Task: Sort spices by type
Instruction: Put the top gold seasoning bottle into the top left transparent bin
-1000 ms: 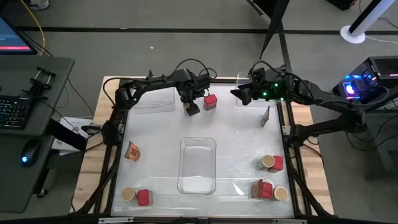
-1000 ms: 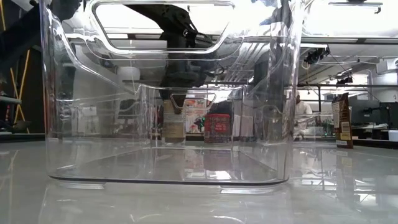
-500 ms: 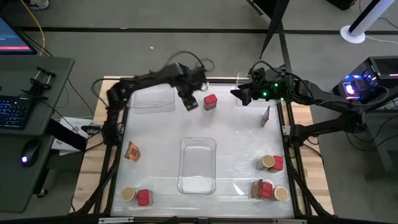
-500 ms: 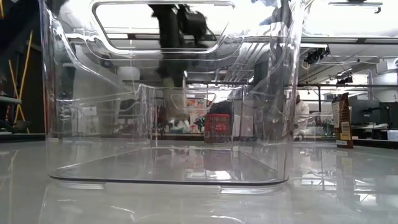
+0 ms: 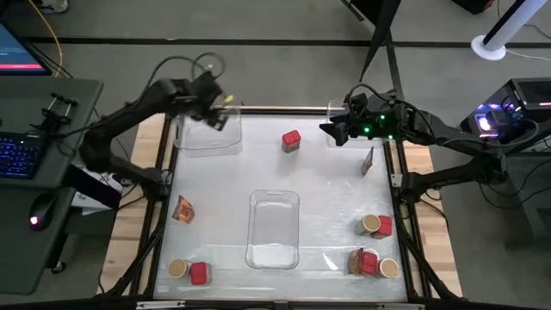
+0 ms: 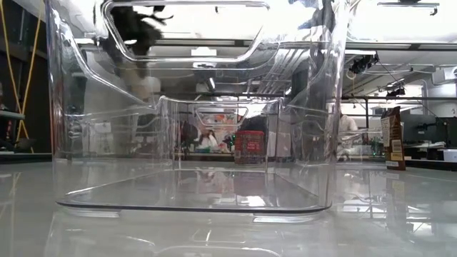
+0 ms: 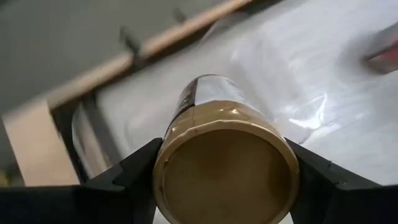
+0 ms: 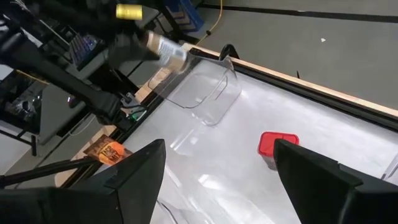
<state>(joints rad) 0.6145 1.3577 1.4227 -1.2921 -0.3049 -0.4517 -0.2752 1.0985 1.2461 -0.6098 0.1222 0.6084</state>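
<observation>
My left gripper (image 5: 215,114) is shut on a round jar with a tan lid (image 7: 225,171) and hangs in the air over the clear tray (image 5: 209,138) at the table's far left. A red boxy container (image 5: 291,140) stands alone near the far edge, seen also in the low view (image 6: 250,146). My right gripper (image 5: 331,131) waits open at the far right, its fingers (image 8: 134,177) wide apart. A foil packet (image 5: 367,160) stands upright near it. Another packet (image 5: 182,207) lies at the left. My left gripper pinches the jar between its two fingers (image 7: 134,174), one on each side of the jar's wall just under the tan lid (image 7: 186,118). The lid end points back at the wrist. The jar (image 8: 166,48) is lifted clear and sticks out tilted beyond the fingers.
A large clear tray (image 5: 274,228) sits mid-table and fills the low view (image 6: 193,107). Near left: a jar (image 5: 176,269) and a red container (image 5: 199,274). Right side: jar and red container (image 5: 376,226), then a packet, red container and jar (image 5: 372,263).
My left gripper, shut on the jar, has lifted it off the table beside the red container and swung it up and toward the table's far left corner, over the clear tray. The red container has stayed where it was.
</observation>
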